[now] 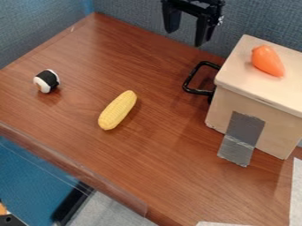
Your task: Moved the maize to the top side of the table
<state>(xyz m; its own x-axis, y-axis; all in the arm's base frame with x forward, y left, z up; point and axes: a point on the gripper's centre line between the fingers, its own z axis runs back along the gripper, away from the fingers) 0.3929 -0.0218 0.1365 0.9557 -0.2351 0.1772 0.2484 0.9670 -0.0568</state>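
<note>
The open gripper [187,26] hangs at the top edge, above the wooden table [171,154]. The corn [117,110] lies mid-table — between the sushi roll [47,80] and the box [259,101] — with an orange carrot [268,60] on the box's lid.

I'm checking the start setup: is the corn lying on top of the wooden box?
No, the corn lies on the brown table, to the left of the box in the view.

Yellow maize [118,110], lying diagonally on the brown table [161,166]
</note>
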